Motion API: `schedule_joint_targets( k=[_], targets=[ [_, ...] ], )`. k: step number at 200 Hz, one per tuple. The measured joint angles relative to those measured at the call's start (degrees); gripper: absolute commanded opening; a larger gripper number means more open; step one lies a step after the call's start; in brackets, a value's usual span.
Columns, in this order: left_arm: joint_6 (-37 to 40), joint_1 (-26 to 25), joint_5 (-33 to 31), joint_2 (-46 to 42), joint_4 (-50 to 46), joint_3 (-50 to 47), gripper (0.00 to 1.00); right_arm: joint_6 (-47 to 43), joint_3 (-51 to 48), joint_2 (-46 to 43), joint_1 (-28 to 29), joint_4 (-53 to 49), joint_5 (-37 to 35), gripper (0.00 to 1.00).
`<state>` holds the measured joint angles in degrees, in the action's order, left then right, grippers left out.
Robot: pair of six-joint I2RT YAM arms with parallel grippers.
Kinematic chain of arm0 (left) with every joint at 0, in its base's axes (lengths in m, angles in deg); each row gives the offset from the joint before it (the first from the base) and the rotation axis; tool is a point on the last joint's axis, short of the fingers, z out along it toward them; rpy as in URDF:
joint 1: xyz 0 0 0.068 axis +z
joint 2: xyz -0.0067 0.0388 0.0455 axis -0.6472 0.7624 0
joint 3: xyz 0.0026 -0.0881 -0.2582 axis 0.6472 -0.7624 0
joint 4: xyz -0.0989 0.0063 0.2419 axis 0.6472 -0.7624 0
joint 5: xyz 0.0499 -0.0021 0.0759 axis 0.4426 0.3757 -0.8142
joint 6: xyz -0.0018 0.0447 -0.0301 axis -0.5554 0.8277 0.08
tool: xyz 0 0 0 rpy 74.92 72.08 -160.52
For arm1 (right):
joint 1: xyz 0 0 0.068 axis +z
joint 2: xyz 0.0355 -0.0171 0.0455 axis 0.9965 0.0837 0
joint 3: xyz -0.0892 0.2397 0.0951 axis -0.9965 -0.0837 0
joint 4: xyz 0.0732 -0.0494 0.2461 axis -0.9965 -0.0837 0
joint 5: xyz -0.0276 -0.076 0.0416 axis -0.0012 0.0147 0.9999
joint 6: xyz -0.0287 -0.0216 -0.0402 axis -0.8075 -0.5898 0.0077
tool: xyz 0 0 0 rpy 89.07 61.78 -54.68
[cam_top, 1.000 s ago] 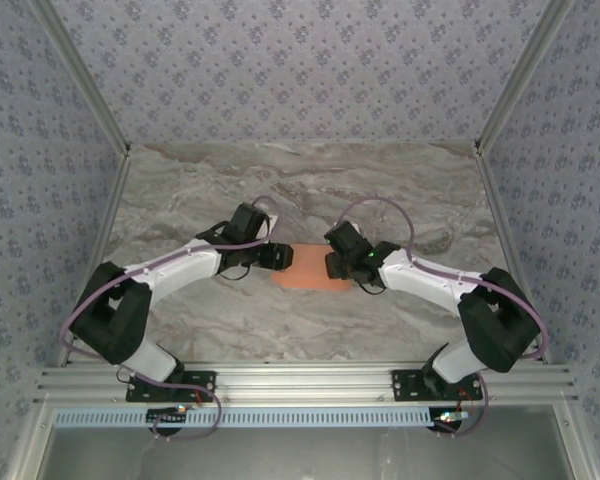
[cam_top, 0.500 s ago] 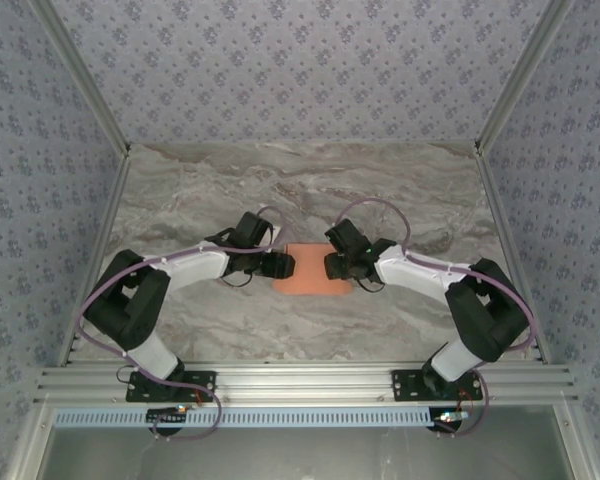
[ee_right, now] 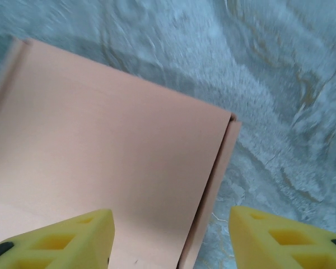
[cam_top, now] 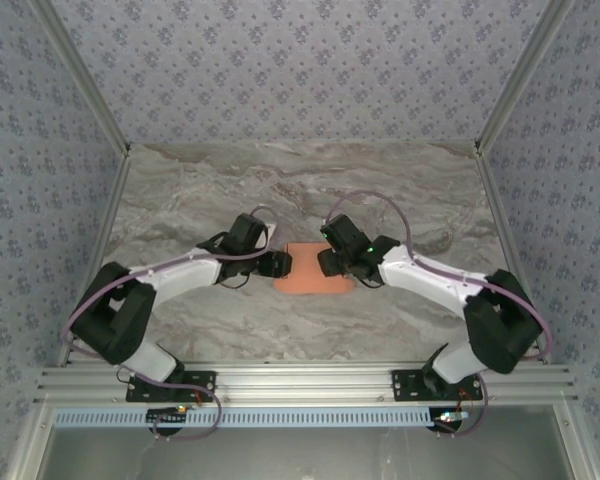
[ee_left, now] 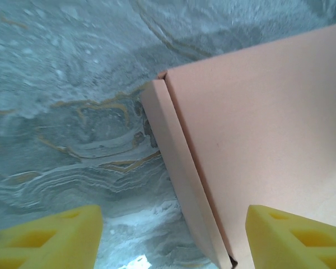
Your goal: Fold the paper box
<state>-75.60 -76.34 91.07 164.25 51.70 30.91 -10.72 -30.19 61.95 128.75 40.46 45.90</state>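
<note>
A flat salmon-orange cardboard box (cam_top: pixel 315 281) lies at the middle of the grey marble surface (cam_top: pixel 210 190), long axis running left to right between the left gripper (cam_top: pixel 281 264) and the right gripper (cam_top: pixel 326 263), both with jaws apart, each straddling its nearer short end.

No legible text, label, brand, number or sign; paper box (cam_top: pixel 313 281) plain, wall (cam_top: pixel 300 70) floral-printed.

The salmon-orange flat rectangular cardboard box (cam_top: pixel 313 281) lies on the grey marble-patterned bench (cam_top: pixel 280 190) at the centre of the top frame. The left hand (cam_top: pixel 283 264) sits at its left end, the right hand (cam_top: pixel 325 264) over its right half, facing each other.
</note>
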Motion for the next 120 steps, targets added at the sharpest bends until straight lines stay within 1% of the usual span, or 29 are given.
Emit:
schedule_joint_targets(
  k=[24,44,56,81,96,120],
  targets=[
    [-0.72,0.02,-3.06,-4.72,1.49,-2.54,0.70,-0.81,-2.21,-6.75,1.01,0.04,-1.38,0.63],
    [-0.81,0.57,-2.75,-5.95,1.46,-2.95,0.71,-0.90,-5.64,-11.02,0.61,-0.96,-1.77,0.68],
    [-0.57,1.16,-1.25,-5.75,0.66,-2.93,0.71,-0.63,-8.59,-13.53,-0.35,-1.46,-0.61,0.69],
    [-0.61,2.05,2.45,-4.79,-0.28,-3.48,0.71,0.81,-14.14,-17.35,-4.35,-2.08,5.35,0.68],
    [-1.09,2.21,5.27,-4.35,-0.28,-4.22,0.71,1.86,-15.67,-17.46,-5.88,-2.03,8.04,0.68],
    [-1.75,2.21,8.83,-1.64,-0.15,-3.37,0.70,2.89,-16.37,-16.52,-6.29,-1.55,12.33,0.68]
  ],
)
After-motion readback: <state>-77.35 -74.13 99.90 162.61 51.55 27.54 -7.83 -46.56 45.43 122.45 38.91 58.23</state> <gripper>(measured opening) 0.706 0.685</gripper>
